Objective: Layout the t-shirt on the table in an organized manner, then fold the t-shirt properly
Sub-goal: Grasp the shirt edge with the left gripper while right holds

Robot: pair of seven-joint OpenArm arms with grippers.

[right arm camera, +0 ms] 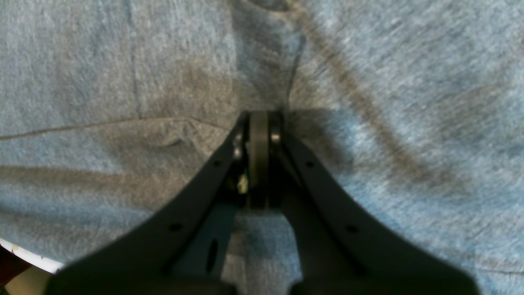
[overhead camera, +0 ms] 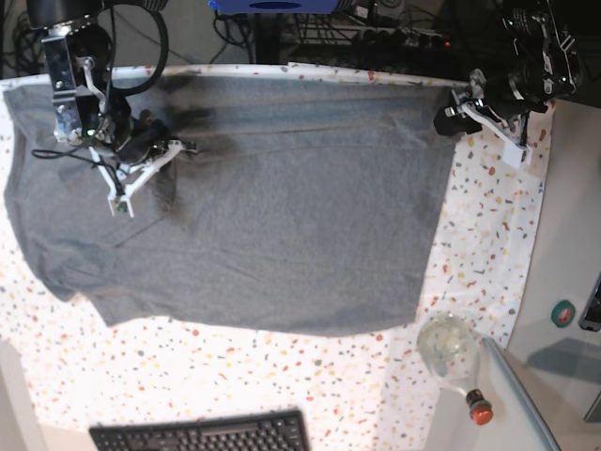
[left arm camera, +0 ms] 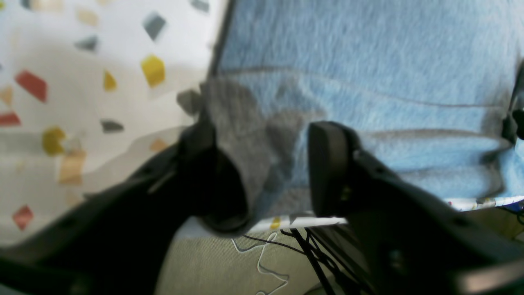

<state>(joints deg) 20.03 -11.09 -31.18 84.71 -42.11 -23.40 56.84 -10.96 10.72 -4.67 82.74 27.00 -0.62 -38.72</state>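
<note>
Keyboard [overhead camera: 202,434] at 6 o'clock in base view, bottle [overhead camera: 453,357] at 5. Shirt [overhead camera: 254,197] lies spread flat across the speckled surface [overhead camera: 488,235], filling the centre. Right claw [overhead camera: 178,147] at 10 o'clock; wrist view shows it fully closed, tips pressed onto the cloth. Left claw [overhead camera: 449,117] at 2 o'clock on the shirt's corner; only its wrist view shows jaws parted, fabric between the fingers.
</note>
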